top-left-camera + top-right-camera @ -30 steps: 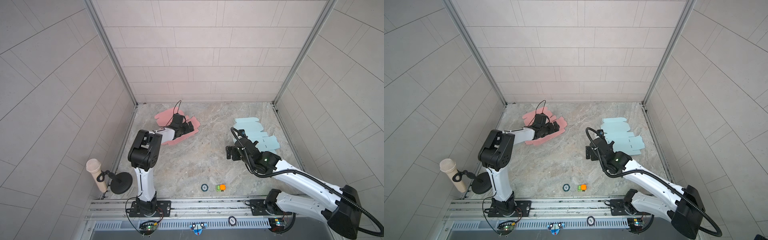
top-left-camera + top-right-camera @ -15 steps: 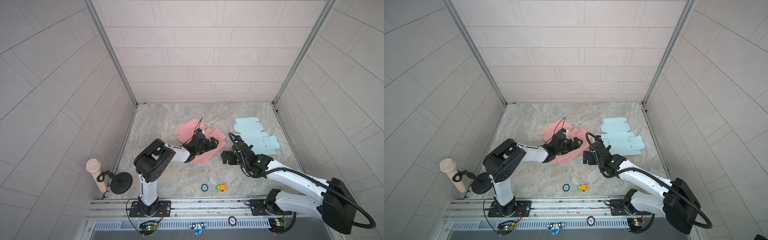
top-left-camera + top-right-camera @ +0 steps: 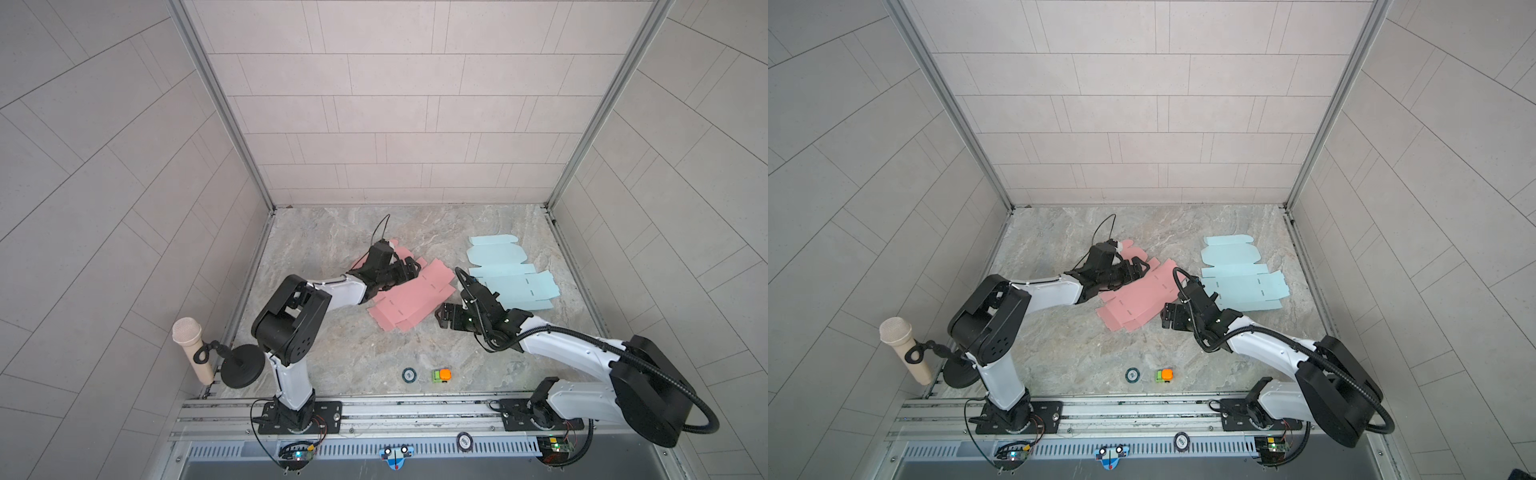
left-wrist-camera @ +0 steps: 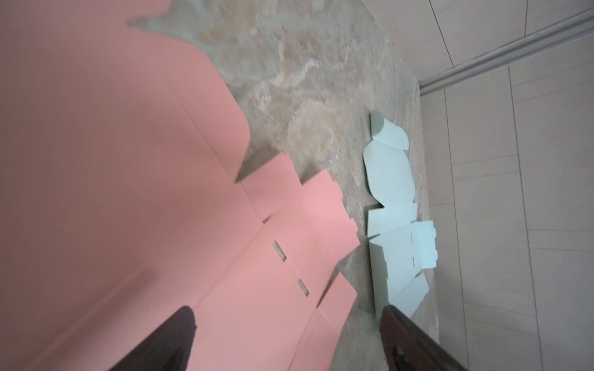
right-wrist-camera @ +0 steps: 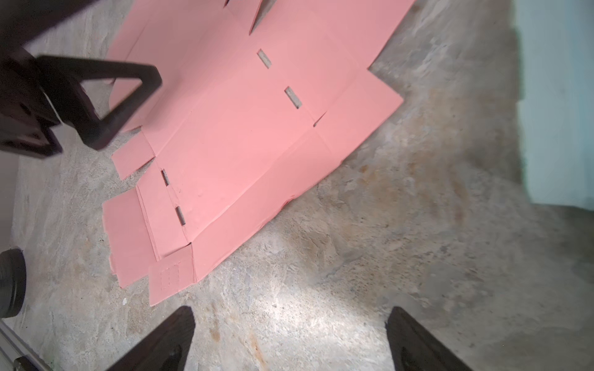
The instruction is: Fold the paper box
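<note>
Two flat blanks lay on the table. Ours was the pink paper box, spread unfolded in the middle. We judged the task barely begun, and the step in hand was taking position on the sheet.

Our left gripper hung over the blank's far left part. Its fingers were spread wide, with pink sheet beneath them and nothing pinched. Our right gripper sat just right of the blank's near right edge. It was spread wide too, over bare table, touching no paper.

Next we would need one gripper to pin the middle panel while the other slid under an edge flap and lifted it along its crease. The blue blank lay just beside the pink one, on its far right.
</note>
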### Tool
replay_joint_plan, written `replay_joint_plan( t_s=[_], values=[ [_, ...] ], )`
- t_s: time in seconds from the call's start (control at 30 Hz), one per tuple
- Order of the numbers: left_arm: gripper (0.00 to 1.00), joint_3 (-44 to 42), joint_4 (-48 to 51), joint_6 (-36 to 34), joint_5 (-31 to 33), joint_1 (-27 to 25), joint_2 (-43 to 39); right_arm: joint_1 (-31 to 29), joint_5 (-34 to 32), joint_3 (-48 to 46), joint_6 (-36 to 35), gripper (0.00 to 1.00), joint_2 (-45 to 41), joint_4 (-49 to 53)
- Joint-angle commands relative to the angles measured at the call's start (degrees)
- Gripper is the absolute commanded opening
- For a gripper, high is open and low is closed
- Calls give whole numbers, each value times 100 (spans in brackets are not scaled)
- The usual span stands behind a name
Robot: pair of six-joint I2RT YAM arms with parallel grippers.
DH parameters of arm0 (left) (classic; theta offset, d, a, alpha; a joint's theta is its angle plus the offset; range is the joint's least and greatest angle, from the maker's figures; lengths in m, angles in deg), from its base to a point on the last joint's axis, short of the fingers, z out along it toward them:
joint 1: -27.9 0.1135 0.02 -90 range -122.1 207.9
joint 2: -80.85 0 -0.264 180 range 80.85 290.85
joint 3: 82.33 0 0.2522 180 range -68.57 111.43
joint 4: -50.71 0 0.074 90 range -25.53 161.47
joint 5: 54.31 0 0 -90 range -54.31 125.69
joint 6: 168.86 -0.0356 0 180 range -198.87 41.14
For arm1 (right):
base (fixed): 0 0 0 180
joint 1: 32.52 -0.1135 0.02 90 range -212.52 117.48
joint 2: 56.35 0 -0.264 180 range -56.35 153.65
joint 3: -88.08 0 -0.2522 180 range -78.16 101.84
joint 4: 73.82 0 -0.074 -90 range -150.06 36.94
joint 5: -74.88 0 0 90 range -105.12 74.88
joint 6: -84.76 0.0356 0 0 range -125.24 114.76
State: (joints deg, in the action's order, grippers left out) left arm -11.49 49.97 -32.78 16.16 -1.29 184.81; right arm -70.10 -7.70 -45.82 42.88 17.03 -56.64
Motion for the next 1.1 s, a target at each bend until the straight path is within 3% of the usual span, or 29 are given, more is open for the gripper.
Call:
replay_joint_plan(
  t_s=[0.0,0.27,0.53,1.07],
  values=[
    [84,378,902,-862,46,284,166,22,223,53,171,93,258,-521],
    [68,450,1178,-1200,-46,465,510,228,533,277,110,89,1033,-829],
    [49,60,1136,-1334,-42,467,344,298,773,696,-57,84,1587,-896],
    [45,-1432,458,-1226,23,318,-373,532,955,1404,-171,62,2533,-920]
  ],
)
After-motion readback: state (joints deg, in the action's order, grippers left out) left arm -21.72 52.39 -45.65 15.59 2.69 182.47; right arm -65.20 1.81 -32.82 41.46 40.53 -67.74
